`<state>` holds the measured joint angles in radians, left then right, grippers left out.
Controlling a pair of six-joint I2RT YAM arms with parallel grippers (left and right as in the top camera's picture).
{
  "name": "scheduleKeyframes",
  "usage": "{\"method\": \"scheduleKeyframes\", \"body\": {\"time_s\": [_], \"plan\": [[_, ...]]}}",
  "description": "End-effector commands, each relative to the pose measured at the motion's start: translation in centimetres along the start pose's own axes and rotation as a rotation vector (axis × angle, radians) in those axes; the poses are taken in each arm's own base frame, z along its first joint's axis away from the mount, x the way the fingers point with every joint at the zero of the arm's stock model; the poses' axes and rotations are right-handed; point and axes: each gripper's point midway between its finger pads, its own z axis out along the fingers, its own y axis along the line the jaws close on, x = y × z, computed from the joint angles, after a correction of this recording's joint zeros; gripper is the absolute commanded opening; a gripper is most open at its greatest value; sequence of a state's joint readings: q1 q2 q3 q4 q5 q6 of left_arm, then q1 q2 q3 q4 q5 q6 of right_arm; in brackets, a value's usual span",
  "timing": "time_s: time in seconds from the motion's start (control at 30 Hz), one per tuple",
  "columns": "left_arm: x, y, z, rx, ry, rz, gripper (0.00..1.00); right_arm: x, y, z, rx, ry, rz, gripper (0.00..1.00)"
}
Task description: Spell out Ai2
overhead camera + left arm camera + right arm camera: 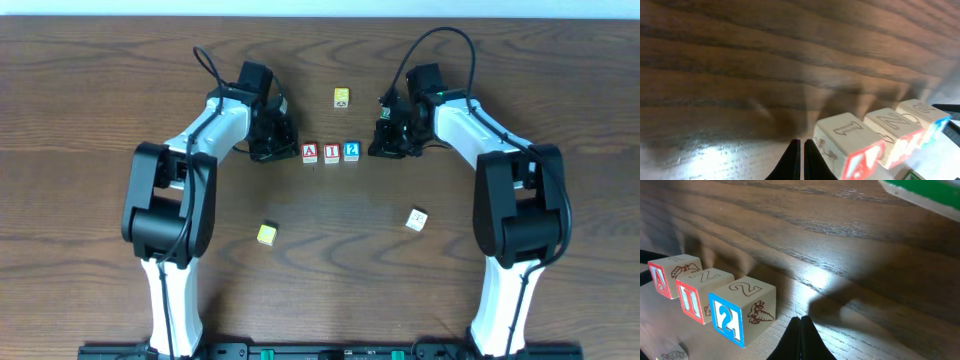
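Cubes red A (310, 152), red I (331, 152), blue 2 (351, 151) line up, with small gaps between them.

Overhead: straight down, far above the desk (90, 80). Wrists: low, close, from opposite ends, sharing the Ai2 cubes (331, 152).

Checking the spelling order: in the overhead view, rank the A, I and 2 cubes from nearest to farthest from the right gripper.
1. 2 cube, right end of the row, by the right gripper.
2. I cube, middle.
3. A cube, left end.
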<state>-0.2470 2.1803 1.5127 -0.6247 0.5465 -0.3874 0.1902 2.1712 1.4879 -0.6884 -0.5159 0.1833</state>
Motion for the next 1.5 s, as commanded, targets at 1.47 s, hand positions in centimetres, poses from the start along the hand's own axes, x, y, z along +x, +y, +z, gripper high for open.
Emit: {"method": "scheduleKeyframes", "body": {"time_s": [1.47], "plan": [[1.5, -0.5, 2.5, -0.009, 0.046, 0.012, 0.06, 1.0, 2.3, 3.2, 0.000, 0.032, -0.039, 0.01]]}}
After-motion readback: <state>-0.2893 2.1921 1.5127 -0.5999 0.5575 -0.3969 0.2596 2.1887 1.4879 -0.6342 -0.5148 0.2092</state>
